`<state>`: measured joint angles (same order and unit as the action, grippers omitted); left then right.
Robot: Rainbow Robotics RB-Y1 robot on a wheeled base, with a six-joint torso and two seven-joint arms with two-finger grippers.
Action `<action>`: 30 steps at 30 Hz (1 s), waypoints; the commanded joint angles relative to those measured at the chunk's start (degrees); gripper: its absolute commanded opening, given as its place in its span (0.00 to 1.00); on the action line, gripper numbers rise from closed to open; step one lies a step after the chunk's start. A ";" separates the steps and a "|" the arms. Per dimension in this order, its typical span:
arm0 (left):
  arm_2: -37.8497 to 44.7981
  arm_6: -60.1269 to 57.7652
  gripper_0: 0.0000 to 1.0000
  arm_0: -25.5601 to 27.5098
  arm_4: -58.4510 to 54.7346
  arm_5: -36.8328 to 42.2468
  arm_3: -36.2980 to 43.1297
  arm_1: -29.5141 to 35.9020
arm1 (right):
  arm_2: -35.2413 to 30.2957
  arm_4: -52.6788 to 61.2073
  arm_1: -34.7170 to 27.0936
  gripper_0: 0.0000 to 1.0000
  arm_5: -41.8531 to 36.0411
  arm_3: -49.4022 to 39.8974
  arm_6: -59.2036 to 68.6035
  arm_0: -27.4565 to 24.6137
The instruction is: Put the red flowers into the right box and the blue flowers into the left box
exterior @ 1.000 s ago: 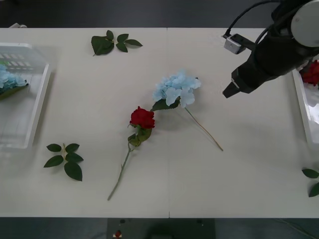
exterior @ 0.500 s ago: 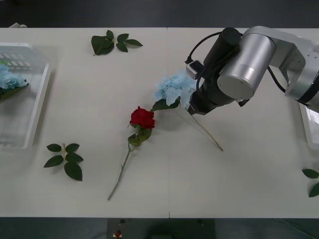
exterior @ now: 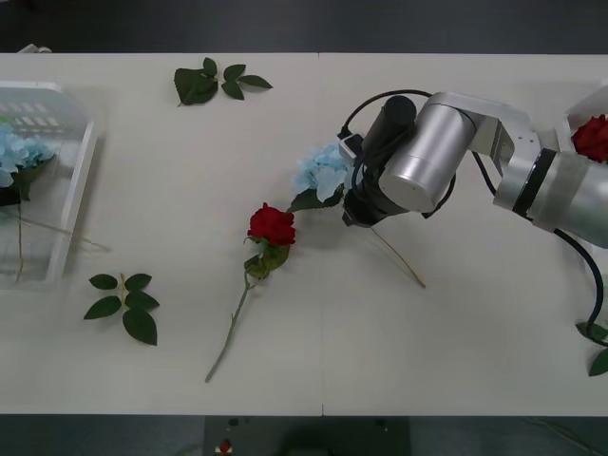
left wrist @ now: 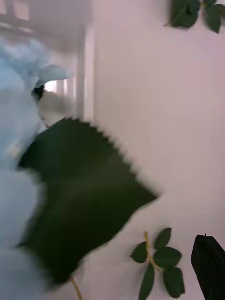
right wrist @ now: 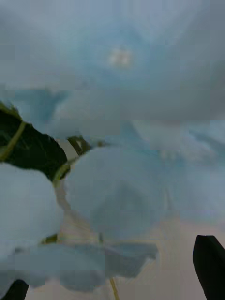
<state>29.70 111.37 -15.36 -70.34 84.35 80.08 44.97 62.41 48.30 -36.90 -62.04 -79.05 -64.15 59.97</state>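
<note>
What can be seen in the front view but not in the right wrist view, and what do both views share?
Front view alone: the red rose lying mid-table, the leaf sprigs, the left box holding a blue flower, and the right arm bent over the table.

Right wrist view alone: the right hand, with its dark fingertips apart at the two corners, close over pale petals.

Both: the blue flower mid-table, its leaf and thin stem, and the pale table.
</note>
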 commanded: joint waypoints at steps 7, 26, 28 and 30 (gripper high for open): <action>-1.49 -1.68 1.00 -8.29 -8.32 7.23 0.86 2.93 | 3.86 -1.98 3.86 0.97 4.65 6.18 0.96 1.11; -28.38 0.78 1.00 -10.84 -0.77 -18.26 0.95 -8.67 | 4.04 -2.51 6.05 0.00 6.84 10.58 -0.10 1.11; -31.37 1.31 1.00 -10.84 3.28 -18.34 1.13 -9.55 | 3.60 -1.37 5.44 0.00 7.11 10.58 -0.45 1.11; -33.39 1.48 1.00 -10.75 6.71 -18.34 2.01 -10.08 | 3.25 -0.14 4.47 0.00 7.55 10.14 -0.89 1.11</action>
<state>-2.05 111.38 -25.25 -66.80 66.50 80.08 34.73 67.13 46.72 -31.13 -55.23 -68.25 -64.16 59.97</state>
